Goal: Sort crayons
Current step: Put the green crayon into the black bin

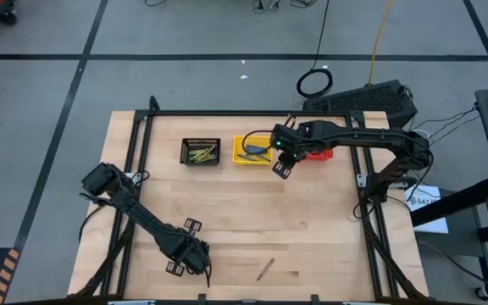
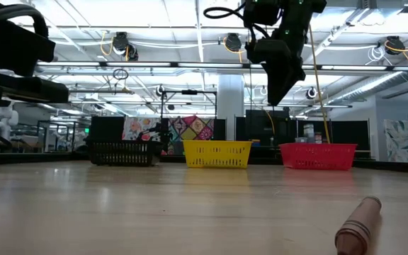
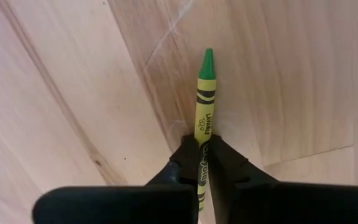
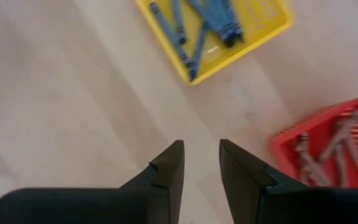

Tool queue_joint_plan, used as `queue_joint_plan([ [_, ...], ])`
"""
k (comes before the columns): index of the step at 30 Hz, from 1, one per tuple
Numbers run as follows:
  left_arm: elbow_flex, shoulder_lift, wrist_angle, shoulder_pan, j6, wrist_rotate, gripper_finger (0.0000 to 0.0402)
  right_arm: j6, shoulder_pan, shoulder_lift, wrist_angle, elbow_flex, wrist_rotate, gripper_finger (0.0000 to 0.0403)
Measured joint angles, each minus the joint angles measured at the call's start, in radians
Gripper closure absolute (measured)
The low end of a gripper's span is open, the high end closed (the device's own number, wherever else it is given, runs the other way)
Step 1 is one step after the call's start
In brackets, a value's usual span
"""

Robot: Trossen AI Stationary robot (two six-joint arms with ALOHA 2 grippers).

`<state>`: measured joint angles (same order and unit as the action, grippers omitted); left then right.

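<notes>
Your left gripper [image 3: 202, 163] low over near worktop [image 3: 73, 93]: fingers clenched on green crayon [image 3: 205, 99], long axis running straight out ahead between them. Right gripper [image 4: 199, 163] hovered released between yellow basket [image 4: 272, 31] and red basket [image 4: 291, 140], holding nothing. You had brownish crayon [image 1: 264, 269] loose nearby.

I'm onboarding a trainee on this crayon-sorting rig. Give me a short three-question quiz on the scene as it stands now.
1. True or false: the left tool is shut on the green-tipped, yellow-wrapped wax crayon.
2. Which basket holds the blue wax crayons? A black mesh basket; B yellow mesh basket; C red mesh basket.
3. Fill in: on the wooden table, one loose brownish-red crayon lies near the ____ edge, far from the baskets.

Key: 1 true; 2 B; 3 front. The right tool hangs open, empty, between the yellow and red baskets.
</notes>
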<state>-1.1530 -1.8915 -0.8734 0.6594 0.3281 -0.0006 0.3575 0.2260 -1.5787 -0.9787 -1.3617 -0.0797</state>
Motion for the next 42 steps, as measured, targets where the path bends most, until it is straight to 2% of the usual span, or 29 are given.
queue_joint_plan([
  [5, 0.005, 0.032, 0.004, -0.003, 0.032, -0.015, 0.0398, 0.001, -0.008, 0.0, 0.001, 0.0, 0.137, 0.0314],
  [8, 0.008, 0.08, -0.002, -0.008, 0.055, -0.077, 0.0398, 0.002, -0.027, 0.0, 0.008, 0.0, 0.185, 0.0314],
  [14, 0.005, 0.178, -0.017, -0.028, 0.082, -0.14, 0.0399, 0.012, -0.083, 0.0, 0.008, 0.0, 0.186, 0.0314],
  [23, 0.004, 0.295, -0.165, -0.122, 0.084, -0.244, 0.04, 0.024, -0.19, 0.0, -0.014, 0.0, 0.187, 0.0314],
  [31, 0.004, 0.353, -0.222, -0.225, 0.025, -0.247, 0.04, 0.039, -0.277, 0.0, -0.043, 0.0, 0.189, 0.0314],
  [42, 0.003, 0.361, -0.243, -0.394, -0.107, -0.268, 0.04, 0.086, -0.378, 0.0, -0.049, 0.0, 0.187, 0.0314],
])
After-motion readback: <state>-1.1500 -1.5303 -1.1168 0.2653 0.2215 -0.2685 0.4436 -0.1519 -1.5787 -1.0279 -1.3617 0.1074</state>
